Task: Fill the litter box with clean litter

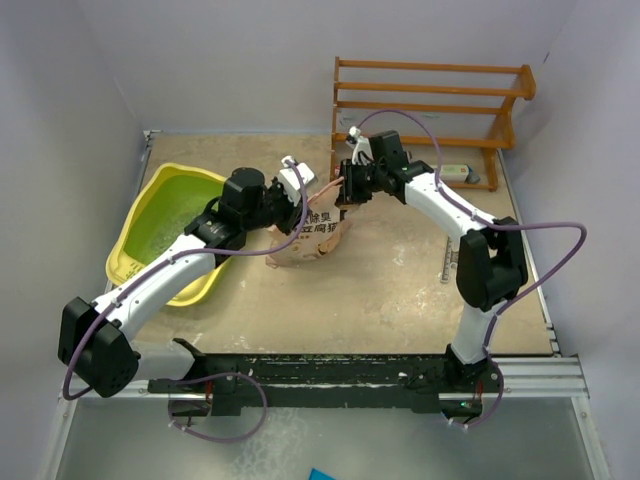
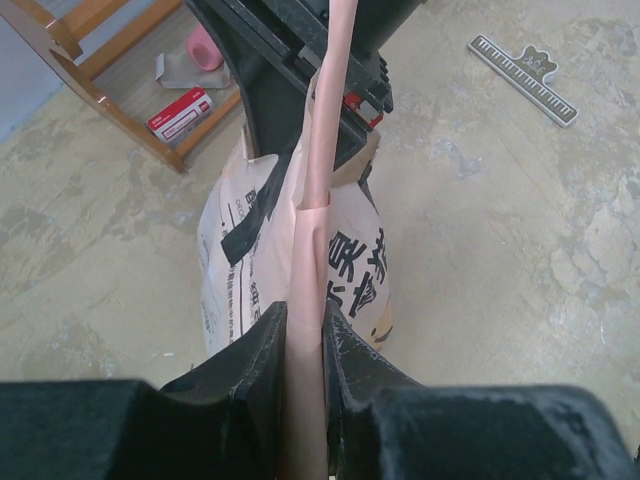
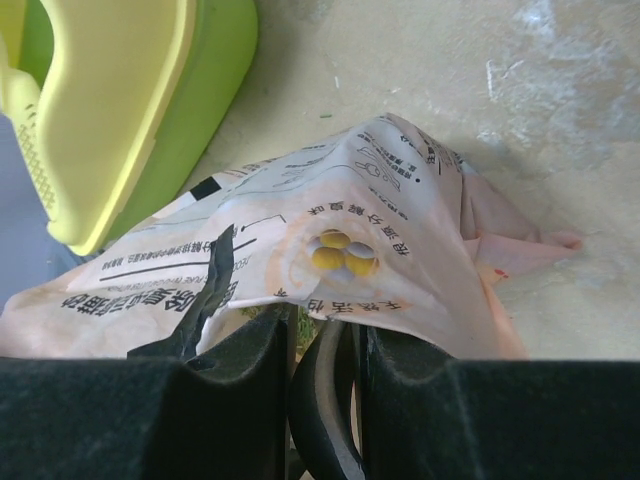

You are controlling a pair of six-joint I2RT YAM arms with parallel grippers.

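1. Left gripper [image 2: 303, 328]: clamped on the thin pink top edge of the bag [image 2: 350, 265]. The strip runs straight ahead from its fingers.
2. Right gripper [image 3: 322, 350]: fingers drawn close on a black, curved tool handle at the bag's far end. It faces the left gripper, and the bag hangs below and between the two.
3. The bag's base rests crumpled on the table [image 1: 400, 290], under both grippers. It is not over the tub.
4. Litter box [image 3: 130, 100]: off to the right gripper's forward left, just beside the bag. It lies out past the left gripper's wrist, alongside that arm.
5. Clean litter: no granules seen loose or pouring. I cannot tell if the tub's green inside already holds any.
6. Judgement: early stage. The bag is gripped, but carrying it over, tipping it and filling the tub are all left.
7. Table: mottled beige and scuffed. A ruler [image 2: 525, 78] lies ahead-right of the left gripper.
8. Room: pale walls. A wooden rack [image 1: 430, 100] stands beyond the right gripper.
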